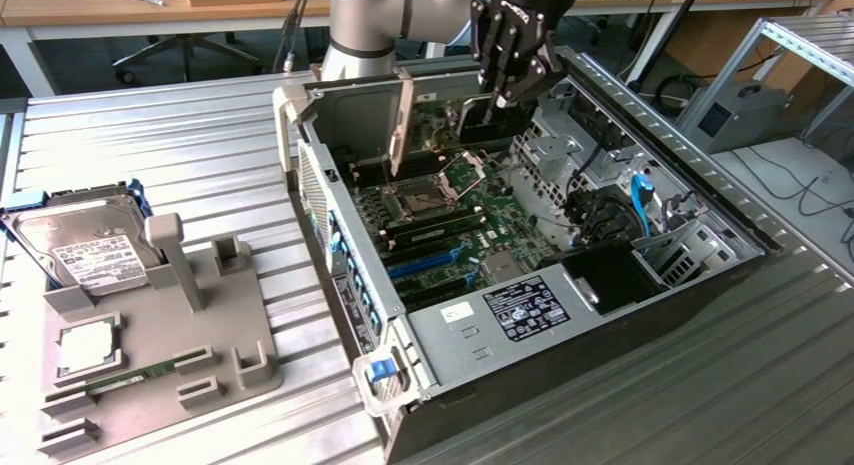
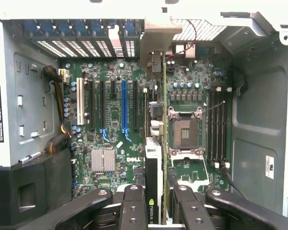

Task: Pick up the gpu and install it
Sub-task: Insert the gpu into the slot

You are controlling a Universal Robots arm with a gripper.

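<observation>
**Exterior view.** Gripper (image 1: pixel 498 93), twelve o'clock, pinches the gpu (image 1: pixel 441 105) by its upper edge. The card hangs on edge above the open computer case (image 1: pixel 427 360), with its silver bracket (image 1: pixel 400 125) beside the rear wall. There is free room above the case. Hard drive (image 1: pixel 94 250) and grey fixture (image 1: pixel 174 335), nine o'clock, are close together.

**Wrist view.** Gripper (image 2: pixel 156 213) is clamped on the gpu (image 2: pixel 154 163), which is seen edge-on between the blue expansion slot (image 2: pixel 125 108) and the CPU socket (image 2: pixel 185 132).

**Likely risks.** The bracket could snag the rear wall's rim. If the card edge is off any slot, it could press on the motherboard (image 2: pixel 110 139) or the socket lever. Side margins are narrow.
</observation>
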